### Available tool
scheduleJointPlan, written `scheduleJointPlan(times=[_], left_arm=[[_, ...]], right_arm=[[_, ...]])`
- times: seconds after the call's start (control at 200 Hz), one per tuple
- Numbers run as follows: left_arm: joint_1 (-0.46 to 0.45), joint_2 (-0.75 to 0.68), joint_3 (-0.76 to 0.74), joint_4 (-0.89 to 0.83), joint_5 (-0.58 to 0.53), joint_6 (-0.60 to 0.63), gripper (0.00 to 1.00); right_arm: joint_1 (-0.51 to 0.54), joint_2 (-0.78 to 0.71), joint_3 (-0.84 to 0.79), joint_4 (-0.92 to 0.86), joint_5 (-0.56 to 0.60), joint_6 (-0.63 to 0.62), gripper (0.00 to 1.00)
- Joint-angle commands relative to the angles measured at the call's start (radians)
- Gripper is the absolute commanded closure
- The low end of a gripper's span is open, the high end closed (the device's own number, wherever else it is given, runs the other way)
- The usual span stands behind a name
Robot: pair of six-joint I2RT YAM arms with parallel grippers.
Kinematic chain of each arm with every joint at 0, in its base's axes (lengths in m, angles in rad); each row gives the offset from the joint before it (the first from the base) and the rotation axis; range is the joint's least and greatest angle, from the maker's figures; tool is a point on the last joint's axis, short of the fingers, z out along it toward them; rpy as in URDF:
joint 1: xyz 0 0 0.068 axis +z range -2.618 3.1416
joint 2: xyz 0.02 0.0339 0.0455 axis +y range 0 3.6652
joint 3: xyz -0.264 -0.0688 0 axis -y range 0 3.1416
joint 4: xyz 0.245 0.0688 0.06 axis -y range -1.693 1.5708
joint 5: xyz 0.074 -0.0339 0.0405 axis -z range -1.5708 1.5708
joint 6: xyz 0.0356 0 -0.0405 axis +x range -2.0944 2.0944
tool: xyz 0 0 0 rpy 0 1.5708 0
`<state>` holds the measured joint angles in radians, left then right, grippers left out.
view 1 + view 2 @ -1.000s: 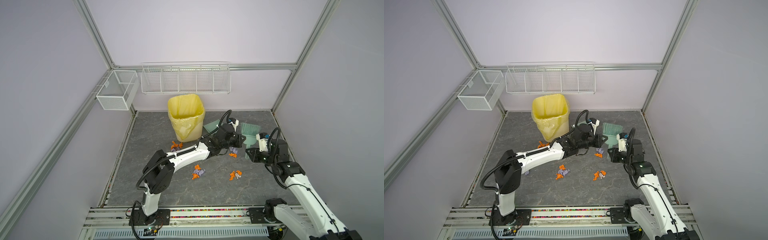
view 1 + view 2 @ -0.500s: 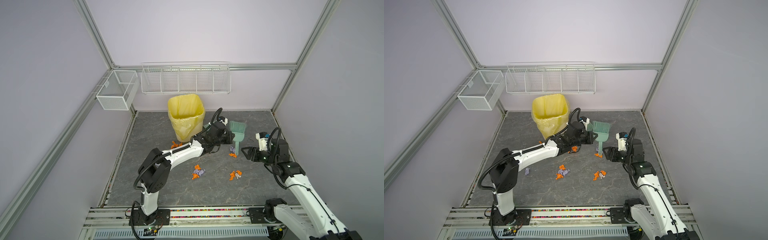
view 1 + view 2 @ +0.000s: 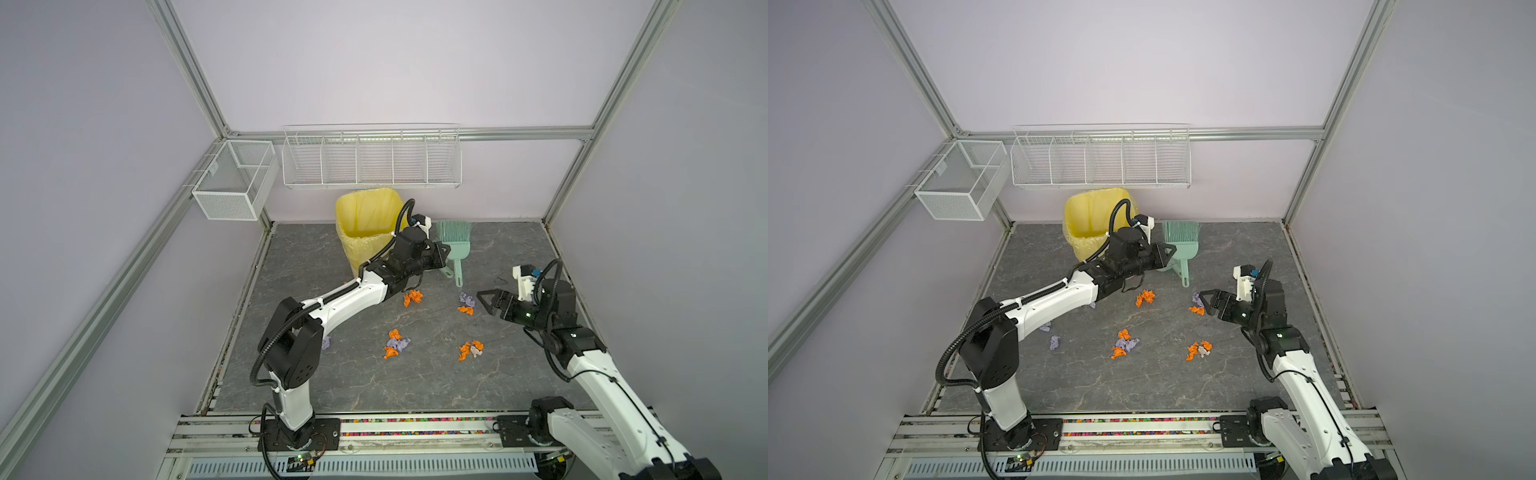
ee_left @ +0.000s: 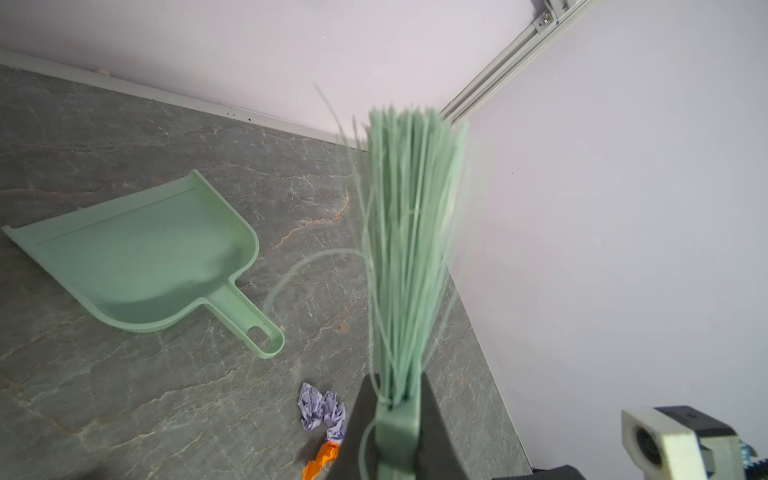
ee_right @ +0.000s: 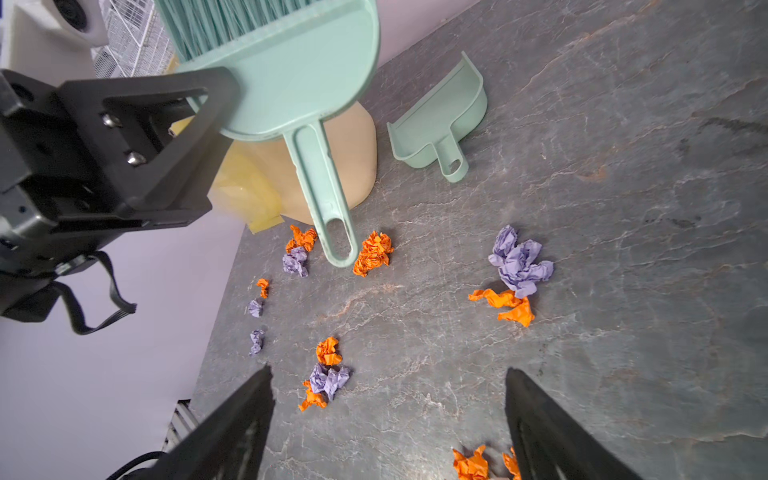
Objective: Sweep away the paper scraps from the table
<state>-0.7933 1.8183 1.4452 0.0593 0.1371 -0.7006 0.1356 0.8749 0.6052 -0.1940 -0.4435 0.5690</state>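
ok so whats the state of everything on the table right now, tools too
left tool, shut on the brush
right tool, open, holding nothing
brush, held by its head, bristles up, handle down
dustpan, resting on the table, empty, not held
paper scraps, loose, scattered over the table
bin, upright, mouth open, yellow liner in

My right tool (image 5: 388, 372) hangs with jaws wide over bare counter (image 3: 515, 249); the strip along the near edge and the right side lie open. The paper scraps (image 5: 519, 266) dot the middle. At the back my left tool (image 3: 443, 254), clamped on the brush (image 3: 456, 248), bars the way above the dustpan (image 5: 440, 124), the yellow bin (image 3: 365, 224) close beside it.
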Motion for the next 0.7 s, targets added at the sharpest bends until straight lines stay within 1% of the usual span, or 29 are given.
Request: scheduleJointPlan(times=[0.0, 0.1, 0.24, 0.4, 0.525, 0.545, 0.625, 0.695], left_arm=[[0.019, -0.027, -0.003, 0.081, 0.053, -0.049, 1.0], [0.057, -0.022, -0.027, 0.181, 0.114, -0.131, 1.0], [0.09, 0.002, -0.056, 0.327, 0.189, -0.231, 1.0], [0.096, 0.027, -0.091, 0.454, 0.208, -0.312, 1.0], [0.097, 0.062, -0.107, 0.568, 0.231, -0.375, 1.0], [0.097, 0.069, -0.107, 0.585, 0.235, -0.411, 1.0], [0.097, 0.095, -0.107, 0.653, 0.251, -0.455, 1.0], [0.097, 0.114, -0.108, 0.695, 0.256, -0.47, 1.0]], right_arm=[[0.007, -0.014, -0.045, 0.165, -0.055, 0.144, 0.11], [0.007, -0.022, -0.075, 0.268, -0.064, 0.227, 0.11], [0.007, -0.018, -0.087, 0.356, -0.06, 0.291, 0.11], [0.007, 0.025, -0.113, 0.502, -0.073, 0.373, 0.1], [0.007, 0.062, -0.11, 0.577, -0.078, 0.396, 0.09], [0.008, 0.068, -0.109, 0.587, -0.077, 0.398, 0.09], [0.007, 0.092, -0.104, 0.634, -0.079, 0.414, 0.09], [0.007, 0.132, -0.083, 0.677, -0.12, 0.415, 0.08]])
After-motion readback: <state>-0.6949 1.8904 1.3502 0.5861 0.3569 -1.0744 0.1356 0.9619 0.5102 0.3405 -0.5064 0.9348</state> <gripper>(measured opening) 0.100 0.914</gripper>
